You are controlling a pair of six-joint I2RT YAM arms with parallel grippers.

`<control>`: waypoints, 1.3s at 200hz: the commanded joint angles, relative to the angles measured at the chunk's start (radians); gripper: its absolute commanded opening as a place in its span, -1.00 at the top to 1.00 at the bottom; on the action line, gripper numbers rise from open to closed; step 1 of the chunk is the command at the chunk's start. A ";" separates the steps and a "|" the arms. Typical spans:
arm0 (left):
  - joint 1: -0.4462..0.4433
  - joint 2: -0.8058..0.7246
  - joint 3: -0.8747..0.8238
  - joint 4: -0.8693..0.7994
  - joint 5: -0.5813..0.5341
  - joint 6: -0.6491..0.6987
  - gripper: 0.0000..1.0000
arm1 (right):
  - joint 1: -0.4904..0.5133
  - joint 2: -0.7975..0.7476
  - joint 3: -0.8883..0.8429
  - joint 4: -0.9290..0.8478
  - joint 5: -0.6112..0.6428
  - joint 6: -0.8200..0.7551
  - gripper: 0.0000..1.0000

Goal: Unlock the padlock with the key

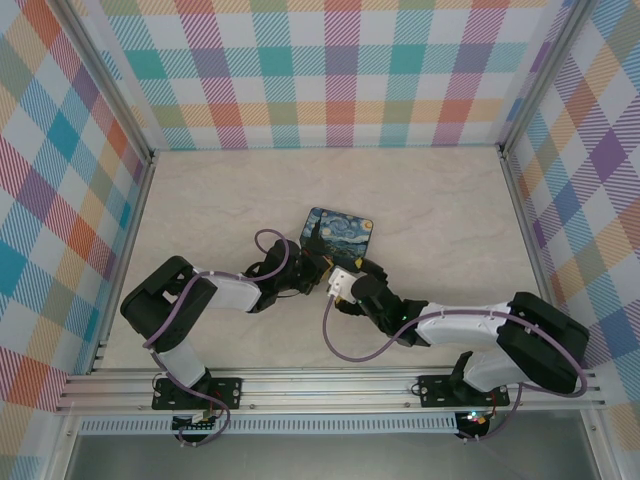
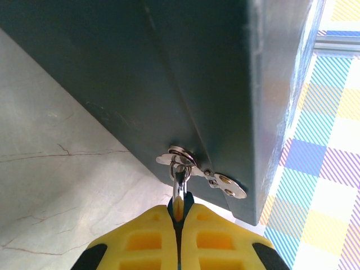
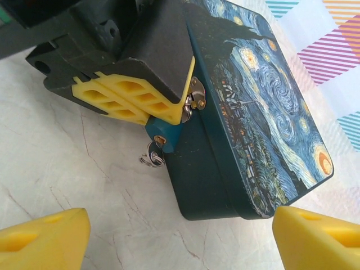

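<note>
two arms meet at a painted box (image 1: pixel 345 228) on the table (image 1: pixel 200 200). my left gripper (image 2: pixel 180 211) is pinched tight on the padlock (image 3: pixel 163 133), a small teal block hanging from the silver latch (image 2: pixel 225 184) on the box's side wall. a small silver ring (image 3: pixel 151 159) dangles beneath the padlock. my right gripper (image 3: pixel 181 225) hovers just beside it, spread wide apart, holding nothing.

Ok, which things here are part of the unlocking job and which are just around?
Job: padlock, clamped in the left gripper; key with its ring, hanging under the padlock; right gripper, open.
Around: starry-night box, whose hasp carries the padlock; table; checked walls.
</note>
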 commanded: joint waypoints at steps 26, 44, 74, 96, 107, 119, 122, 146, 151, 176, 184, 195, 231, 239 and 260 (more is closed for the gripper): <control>0.010 -0.033 0.043 0.001 0.030 -0.001 0.93 | -0.002 0.063 -0.060 0.283 -0.029 -0.165 -0.26; 0.010 -0.038 0.042 -0.005 0.033 -0.001 0.93 | -0.030 0.062 -0.055 0.282 -0.075 -0.169 -0.27; 0.010 -0.050 0.045 -0.013 0.036 -0.001 0.92 | -0.074 0.060 -0.034 0.262 -0.164 -0.157 -0.15; 0.010 -0.056 0.053 -0.018 0.045 0.003 0.93 | -0.101 0.080 -0.016 0.260 -0.202 -0.161 -0.06; 0.010 -0.058 0.053 -0.017 0.047 0.003 0.92 | -0.105 0.097 -0.009 0.263 -0.208 -0.171 -0.05; 0.010 -0.063 0.053 -0.017 0.047 0.003 0.93 | -0.104 0.115 -0.002 0.268 -0.209 -0.184 -0.02; 0.010 -0.063 0.053 -0.017 0.047 0.003 0.93 | -0.104 0.119 0.000 0.268 -0.209 -0.187 -0.01; 0.010 -0.068 0.056 -0.020 0.048 0.004 0.93 | -0.105 0.145 0.014 0.278 -0.208 -0.197 0.04; 0.010 -0.067 0.056 -0.021 0.050 0.004 0.93 | -0.107 0.150 0.017 0.279 -0.208 -0.199 0.04; 0.010 -0.070 0.057 -0.021 0.053 0.004 0.92 | -0.108 0.168 0.031 0.286 -0.205 -0.197 0.13; 0.010 -0.069 0.055 -0.021 0.053 0.004 0.93 | -0.110 0.169 0.032 0.292 -0.202 -0.195 0.16; 0.010 -0.070 0.054 -0.020 0.053 0.004 0.92 | -0.111 0.171 0.033 0.301 -0.202 -0.191 0.19; 0.010 -0.074 0.054 -0.021 0.056 0.004 0.92 | -0.119 0.179 0.045 0.295 -0.202 -0.187 0.37; 0.010 -0.074 0.054 -0.022 0.055 0.003 0.92 | -0.120 0.182 0.047 0.294 -0.200 -0.186 0.40; 0.010 -0.074 0.055 -0.020 0.056 0.004 0.92 | -0.124 0.184 0.054 0.296 -0.188 -0.179 0.50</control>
